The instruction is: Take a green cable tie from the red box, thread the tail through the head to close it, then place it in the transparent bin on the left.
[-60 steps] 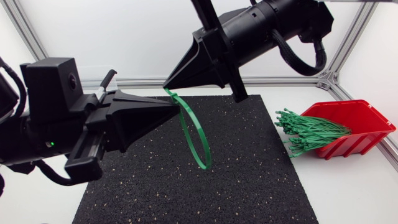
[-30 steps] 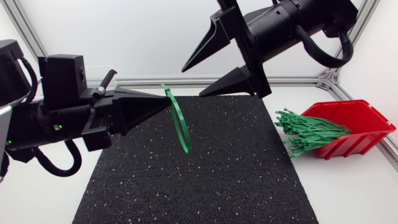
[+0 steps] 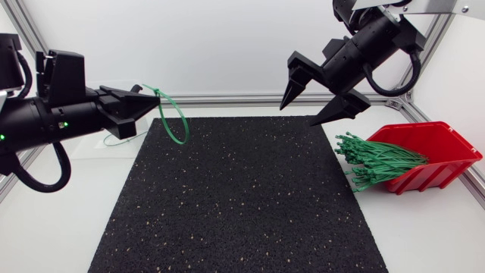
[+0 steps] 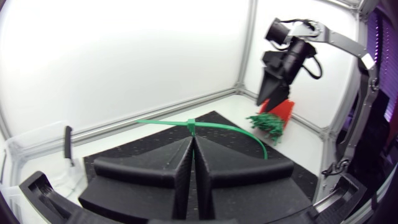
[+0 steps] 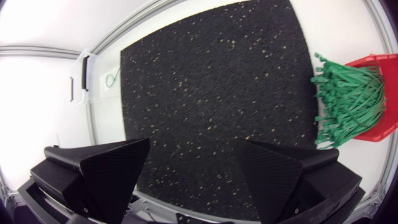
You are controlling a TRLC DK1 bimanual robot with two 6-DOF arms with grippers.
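The surface (image 3: 432, 235) is viewed from a fixed camera overhead. From close behind the left claw (image 4: 192, 139), the scene is faced across toward the red box (image 4: 285, 111). From the right wrist the black mat (image 5: 211, 93) is looked down on; mat and box are shared by all views.

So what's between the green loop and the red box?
Head view: beyond the green loop, bare black mat, then spare green ties poking from the red box.
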